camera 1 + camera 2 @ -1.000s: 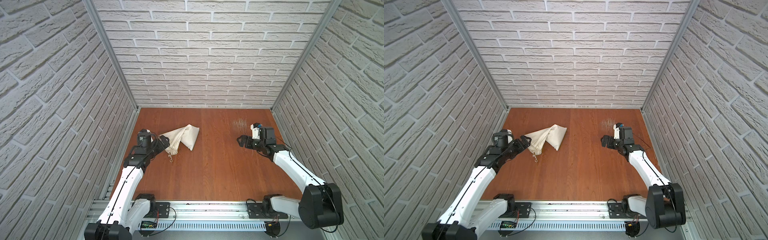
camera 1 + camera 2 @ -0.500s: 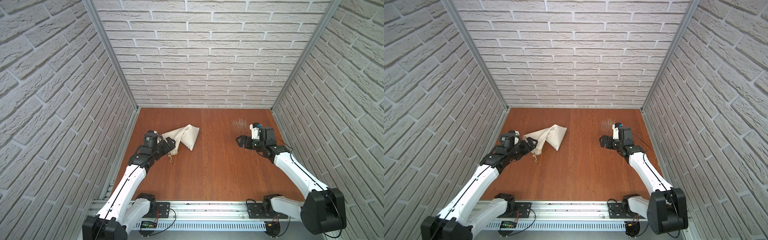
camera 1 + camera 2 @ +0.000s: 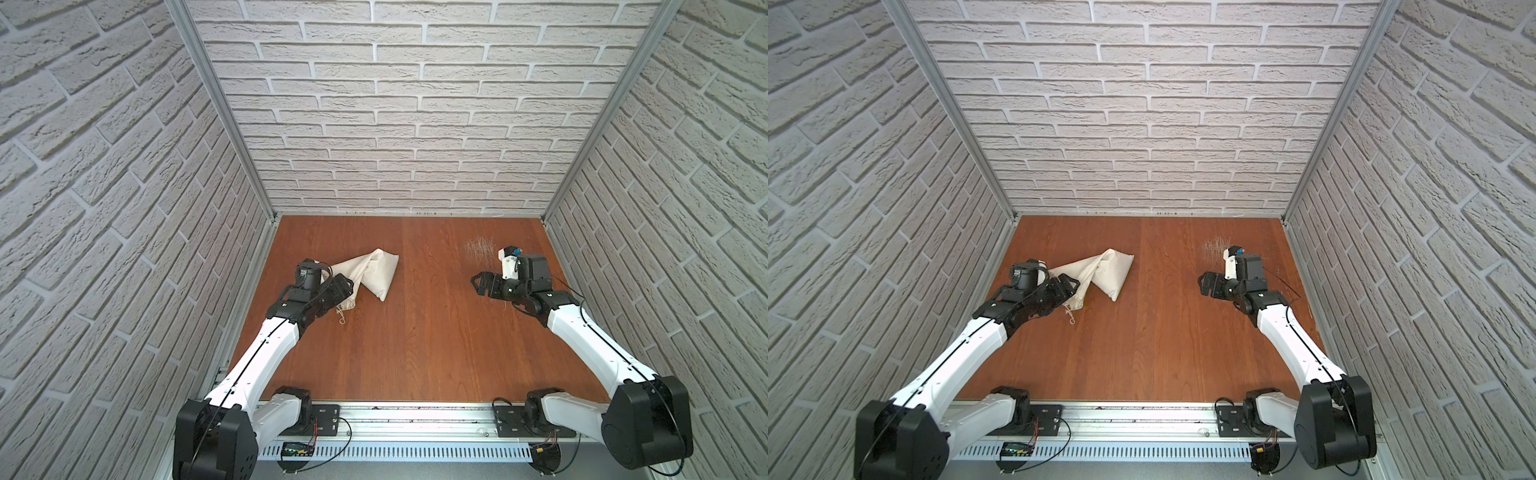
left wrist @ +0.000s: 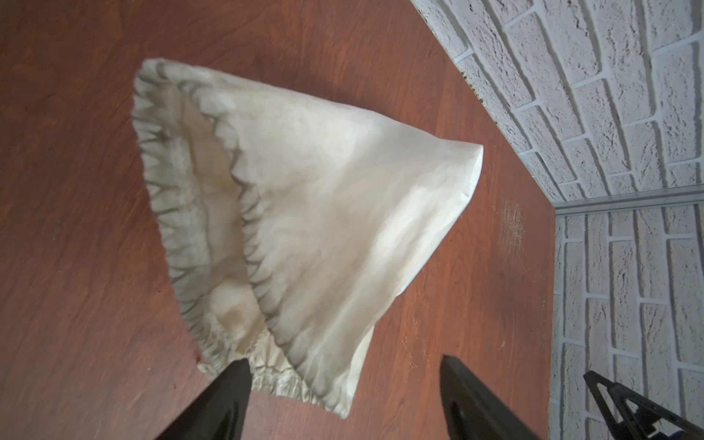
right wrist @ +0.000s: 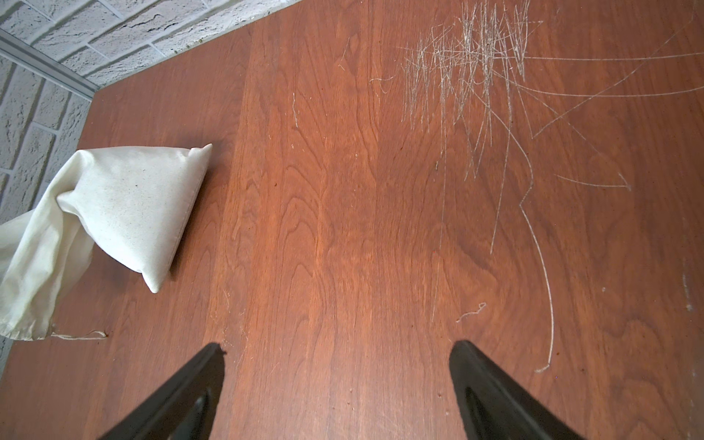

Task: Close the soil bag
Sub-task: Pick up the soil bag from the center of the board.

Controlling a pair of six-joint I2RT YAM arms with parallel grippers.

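The soil bag point(image 3: 376, 272) lay far left on the table point(image 3: 415, 332); left gripper point(image 4: 343, 362), jaws spread, astride its gathered hem; right gripper point(image 5: 335, 344), jaws spread, well apart.

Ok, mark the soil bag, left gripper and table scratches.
soil bag point(image 3: 382, 272): in a top view, bulging end.
left gripper point(image 4: 343, 360): left wrist view, between fingertips.
table scratches point(image 5: 468, 64): right wrist view, densest patch.

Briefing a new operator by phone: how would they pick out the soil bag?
On the brown wooden table, look toward the robot's left, just ahead of the left gripper. The soil bag lies there: a slumped cream cloth sack, set apart by its gathered hem and thin cord.
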